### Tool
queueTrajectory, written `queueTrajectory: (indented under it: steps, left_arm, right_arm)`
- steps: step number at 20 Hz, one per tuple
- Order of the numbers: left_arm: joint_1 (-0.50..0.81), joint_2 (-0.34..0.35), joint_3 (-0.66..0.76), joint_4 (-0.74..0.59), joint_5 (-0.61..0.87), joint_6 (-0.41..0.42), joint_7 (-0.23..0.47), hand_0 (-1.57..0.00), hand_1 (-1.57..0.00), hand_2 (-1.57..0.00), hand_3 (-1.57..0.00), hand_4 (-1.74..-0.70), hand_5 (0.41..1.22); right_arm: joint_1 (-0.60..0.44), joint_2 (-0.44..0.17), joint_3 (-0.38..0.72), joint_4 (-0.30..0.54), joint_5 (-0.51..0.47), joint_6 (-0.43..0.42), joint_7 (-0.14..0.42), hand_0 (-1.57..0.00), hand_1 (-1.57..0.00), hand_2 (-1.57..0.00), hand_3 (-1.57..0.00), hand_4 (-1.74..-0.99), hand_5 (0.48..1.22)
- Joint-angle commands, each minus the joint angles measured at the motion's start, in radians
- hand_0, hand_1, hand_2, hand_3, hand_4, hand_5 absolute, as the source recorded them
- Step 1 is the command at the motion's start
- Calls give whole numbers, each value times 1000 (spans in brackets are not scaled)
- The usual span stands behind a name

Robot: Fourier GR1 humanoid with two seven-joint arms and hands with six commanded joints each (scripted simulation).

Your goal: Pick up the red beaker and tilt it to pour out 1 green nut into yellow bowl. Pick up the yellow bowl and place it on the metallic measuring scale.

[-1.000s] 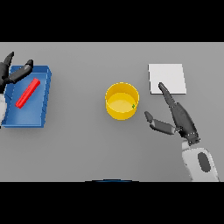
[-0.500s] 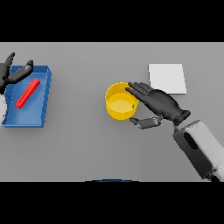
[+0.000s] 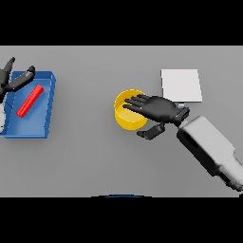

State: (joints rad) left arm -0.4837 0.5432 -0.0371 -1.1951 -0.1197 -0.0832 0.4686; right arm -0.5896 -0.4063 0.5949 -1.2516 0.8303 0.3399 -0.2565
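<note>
Right hand (image 3: pixel 159 110) now lying over the right side of the yellow bowl (image 3: pixel 124 118), fingers stretched across the rim and over the opening, thumb lower down at the bowl's outer wall; half a second ago farther right and only reaching the rim, a second ago well clear of it, near the white plate. Fingers loosely spread, not closed round the bowl; no firm hold visible. Bowl standing upright on the grey table (image 3: pixel 95 161), position unchanged across all three frames. White square scale (image 3: pixel 181 85) behind and to the right of the bowl, apart from it, its near edge partly covered by the wrist. Far left: blue tray (image 3: pixel 45 118) with a red beaker (image 3: pixel 30 100) lying tilted inside, unchanged. Left hand (image 3: pixel 14 81) at the tray's far corner, fingers spread, holding nothing, unmoved.
</note>
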Motion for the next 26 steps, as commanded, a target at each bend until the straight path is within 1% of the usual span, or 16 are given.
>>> queueTrajectory:
  steps: [1, 5, 7, 11, 13, 15, 16, 17, 18, 19, 20, 21, 23, 24, 25, 26]
  left_arm:
    - [-7, -6, -4, 12, -6, 4, -4, 1, 1, 1, 1, -808, 696]
    - [-18, 6, 3, 32, -11, 1, -10, 1, 1, 1, 1, -805, 702]
    - [-12, 10, 5, 34, -8, -8, -31, 1, 1, 1, 1, -801, 706]
    - [-16, 12, 0, 46, -18, -8, -26, 1, 1, 1, 1, -792, 708]
    - [-11, 11, -1, 33, -17, -5, -21, 1, 1, 1, 1, -789, 713]
    - [-8, 11, 0, 34, -14, -7, -30, 1, 1, 1, 1, -791, 712]
    - [-12, 8, -3, 31, -16, -7, -23, 1, 1, 1, 1, -791, 711]
    - [-5, 8, -8, 19, -18, -5, -18, 1, 1, 1, 1, -789, 710]
    - [-14, 11, -4, 31, -19, -5, -21, 1, 1, 1, 1, -788, 710]
    - [-4, 16, 2, 36, -13, -12, -36, 1, 1, 1, 1, -788, 710]
    - [-7, 13, 1, 35, -15, -8, -26, 1, 1, 1, 1, -787, 707]
    - [-19, 9, -2, 45, -19, -6, -25, 1, 1, 1, 1, -787, 707]
    - [-21, 15, -3, 37, -22, -7, -15, 1, 1, 1, 1, -784, 712]
    - [-19, 22, -1, 36, -21, -13, -25, 1, 1, 1, 1, -784, 711]
    - [-18, 20, -3, 33, -18, -15, -23, 1, 1, 1, 1, -784, 710]
    - [-23, 17, -5, 37, -19, -17, -21, 1, 1, 1, 1, -782, 710]
  right_arm:
    - [-22, 11, 14, 24, 6, 15, -2, 1, 1, 1, 1, -1161, 658]
    - [-86, 34, 61, 101, 38, 57, 0, 1, 1, 1, 1, -1168, 673]
    - [-95, 38, 73, 121, 41, 78, -8, 1, 1, 1, 1, -1177, 673]
    - [-114, 67, 92, 171, 54, 85, 9, 1, 1, 1, -12, -1188, 693]
    - [-129, 75, 90, 203, 55, 86, 18, 1, 1, -9, -41, -1209, 732]
    - [-133, 84, 91, 217, 58, 82, 24, -48, -60, -88, -130, -1261, 809]
    - [-130, 83, 95, 204, 58, 82, 12, -193, -183, -189, -215, -1309, 891]
    - [-128, 78, 91, 208, 58, 74, 1, -455, -407, -349, -322, -1363, 957]
    - [-121, 75, 92, 205, 59, 65, 1, -678, -640, -594, -572, -1435, 1010]
    - [-121, 65, 92, 199, 53, 68, -24, -857, -826, -789, -679, -1492, 1052]
    - [-120, 61, 94, 191, 49, 81, -29, -999, -975, -945, -792, -1540, 1086]
    - [-122, 59, 101, 188, 52, 81, -35, -1114, -1094, -1071, -882, -1578, 1113]
    - [-133, 61, 98, 198, 39, 99, -39, -1278, -1266, -1187, -1027, -1637, 1152]
    - [-133, 60, 97, 198, 31, 106, -37, -1337, -1327, -1246, -1066, -1658, 1166]
    - [-136, 68, 99, 187, 29, 120, -6, -1384, -1376, -1287, -1106, -1674, 1177]
    - [-134, 63, 96, 184, 21, 130, -4, -1421, -1415, -1323, -1130, -1688, 1186]
